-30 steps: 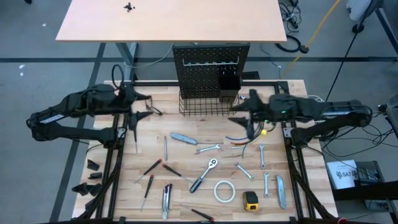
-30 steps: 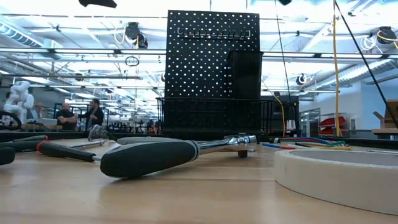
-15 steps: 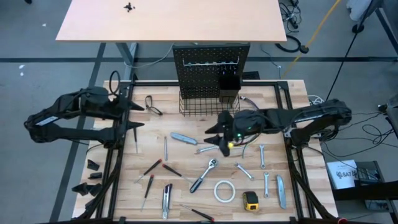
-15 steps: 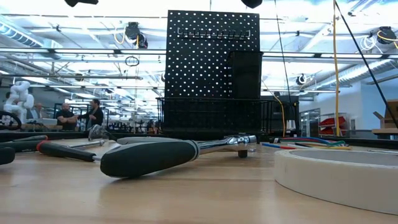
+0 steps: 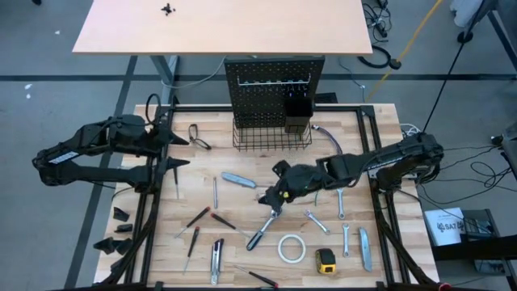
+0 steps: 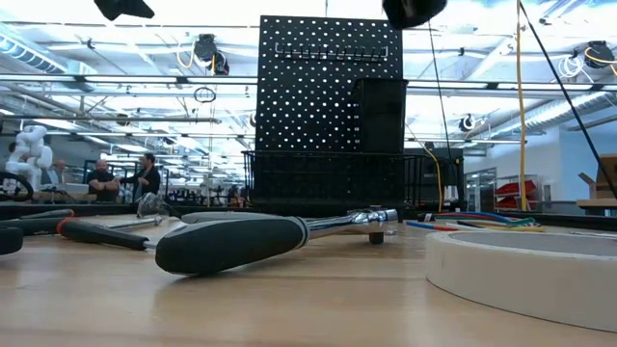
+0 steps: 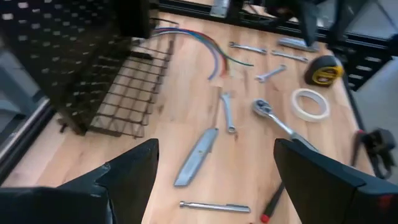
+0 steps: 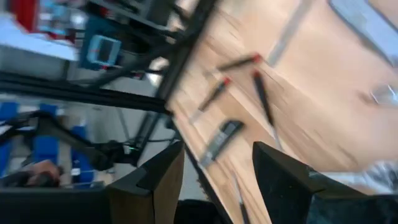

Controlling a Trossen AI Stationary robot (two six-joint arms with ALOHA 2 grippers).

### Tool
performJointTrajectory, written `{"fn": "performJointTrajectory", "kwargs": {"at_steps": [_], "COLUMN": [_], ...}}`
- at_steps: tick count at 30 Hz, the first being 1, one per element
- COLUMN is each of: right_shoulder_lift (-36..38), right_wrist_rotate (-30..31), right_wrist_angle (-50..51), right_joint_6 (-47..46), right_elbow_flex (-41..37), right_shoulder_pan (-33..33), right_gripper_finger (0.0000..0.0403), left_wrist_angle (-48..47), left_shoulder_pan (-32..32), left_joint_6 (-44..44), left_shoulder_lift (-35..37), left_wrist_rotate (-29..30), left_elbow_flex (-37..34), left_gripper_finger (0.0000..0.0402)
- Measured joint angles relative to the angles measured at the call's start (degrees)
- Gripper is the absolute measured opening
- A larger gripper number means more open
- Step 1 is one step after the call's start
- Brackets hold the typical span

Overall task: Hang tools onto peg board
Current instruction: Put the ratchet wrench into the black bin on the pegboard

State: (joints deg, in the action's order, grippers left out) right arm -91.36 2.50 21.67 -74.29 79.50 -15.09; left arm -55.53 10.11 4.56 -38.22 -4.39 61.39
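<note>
I see my right gripper (image 5: 273, 196) with its fingers parted and empty over the middle of the table, the ratchet (image 5: 265, 227) lying on the wood just under and beyond them, the peg board (image 5: 273, 85) upright at the far edge, my left gripper (image 5: 179, 151) spread wide, empty, off left.

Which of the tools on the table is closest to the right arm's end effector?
The ratchet with the black handle: the right end effector hovers at its silver head, mid-table. The wrenches, tape roll and screwdrivers all lie farther off.
</note>
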Motion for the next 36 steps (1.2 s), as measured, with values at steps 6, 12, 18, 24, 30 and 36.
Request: {"fn": "performJointTrajectory", "kwargs": {"at_steps": [6,12,18,24,30,36], "right_shoulder_lift": [-5.4,-9.1,-10.1,-10.9,-12.2,-12.3], "right_wrist_rotate": [2.7,-3.8,7.7,15.5,17.4,16.6], "right_wrist_angle": [-0.5,-0.5,-0.4,-0.1,1.0,2.3], "right_joint_6": [-6.1,-6.4,-17.0,-25.2,-18.5,-5.1], "right_elbow_flex": [0.0,0.0,0.0,0.0,0.0,0.0], "right_shoulder_pan": [-2.5,-4.8,-9.6,-12.3,-11.8,-9.8], "right_gripper_finger": [0.0185,0.0185,0.0185,0.0185,0.0185,0.0185], "left_wrist_angle": [0.2,-0.2,-1.3,-1.7,0.1,8.2], "left_shoulder_pan": [-0.1,-1.9,-4.7,-6.7,-8.2,-12.0], "left_joint_6": [5.2,9.2,14.3,11.2,9.6,10.7], "left_shoulder_lift": [0.0,0.0,0.2,0.3,1.8,6.9], "left_wrist_rotate": [3.0,4.2,4.8,6.7,4.5,1.0], "left_elbow_flex": [0.0,0.0,0.0,0.0,-6.2,-18.4], "left_gripper_finger": [0.0318,0.0318,0.0318,0.0318,0.0318,0.0318]}}
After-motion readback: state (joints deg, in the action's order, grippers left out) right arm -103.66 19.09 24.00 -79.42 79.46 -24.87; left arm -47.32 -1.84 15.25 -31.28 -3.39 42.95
